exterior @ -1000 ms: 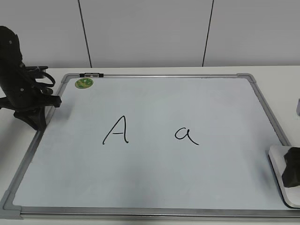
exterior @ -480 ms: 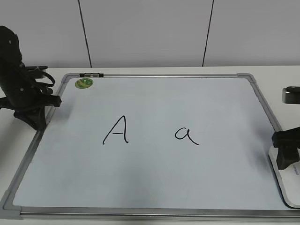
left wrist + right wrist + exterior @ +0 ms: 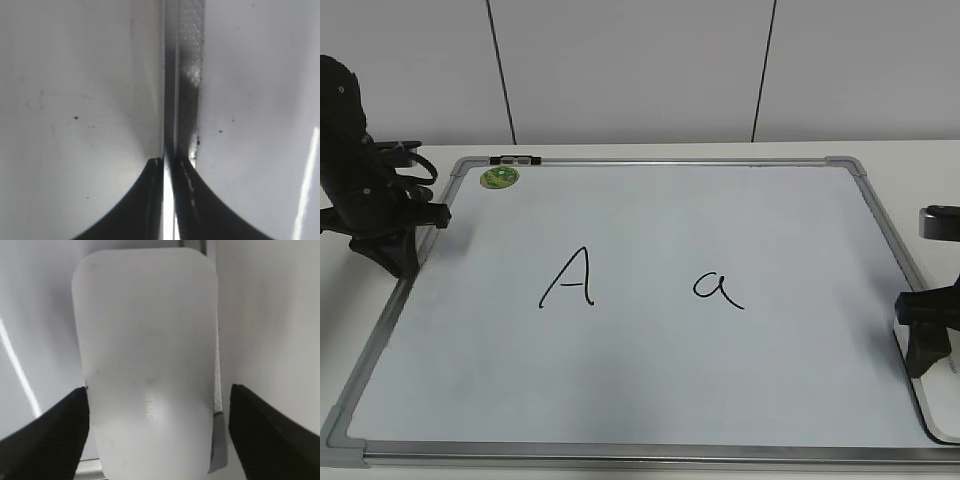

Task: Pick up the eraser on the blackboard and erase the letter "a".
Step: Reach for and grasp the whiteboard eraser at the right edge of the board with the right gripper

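The eraser (image 3: 934, 405), a white rounded block, lies at the right edge of the blackboard (image 3: 670, 400), over its frame. My right gripper (image 3: 928, 348) is open and straddles it. In the right wrist view the eraser (image 3: 145, 350) sits between the two spread fingers (image 3: 159, 390); the left finger is at its side and the right finger stands apart. The letter "a" (image 3: 718, 289) is right of the board's middle, with a capital "A" (image 3: 570, 280) to its left. My left gripper (image 3: 400, 260) is shut and empty at the board's left frame (image 3: 170, 162).
A round green sticker (image 3: 500, 178) and a small black clip (image 3: 515, 160) sit at the board's top left corner. The board's metal frame (image 3: 189, 90) runs under my left gripper. A white wall stands behind the table.
My right gripper has shifted up and left from the eraser's far right corner, then dropped slightly over the eraser. The left arm, eraser and letters have not moved.
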Controlling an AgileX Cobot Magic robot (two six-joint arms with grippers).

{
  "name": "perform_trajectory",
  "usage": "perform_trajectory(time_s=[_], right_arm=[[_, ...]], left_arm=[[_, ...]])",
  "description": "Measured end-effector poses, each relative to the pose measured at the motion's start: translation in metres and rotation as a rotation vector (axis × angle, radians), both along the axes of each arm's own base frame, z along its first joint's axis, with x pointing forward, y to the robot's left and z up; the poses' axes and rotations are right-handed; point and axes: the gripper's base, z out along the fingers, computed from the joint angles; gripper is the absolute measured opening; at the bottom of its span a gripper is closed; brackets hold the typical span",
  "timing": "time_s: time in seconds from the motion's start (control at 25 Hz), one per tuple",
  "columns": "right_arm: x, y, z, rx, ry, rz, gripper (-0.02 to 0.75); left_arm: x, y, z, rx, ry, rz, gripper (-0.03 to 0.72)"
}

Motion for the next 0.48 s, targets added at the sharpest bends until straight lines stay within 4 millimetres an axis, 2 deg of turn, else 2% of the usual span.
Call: perform_trajectory(time_s=[0.48], right_arm=[[0.005, -0.001, -0.012, 0.015, 0.003, -0.009, 0.629]], left_arm=[[0.0, 0.0, 0.0, -0.002, 0.0, 0.001, 0.054]])
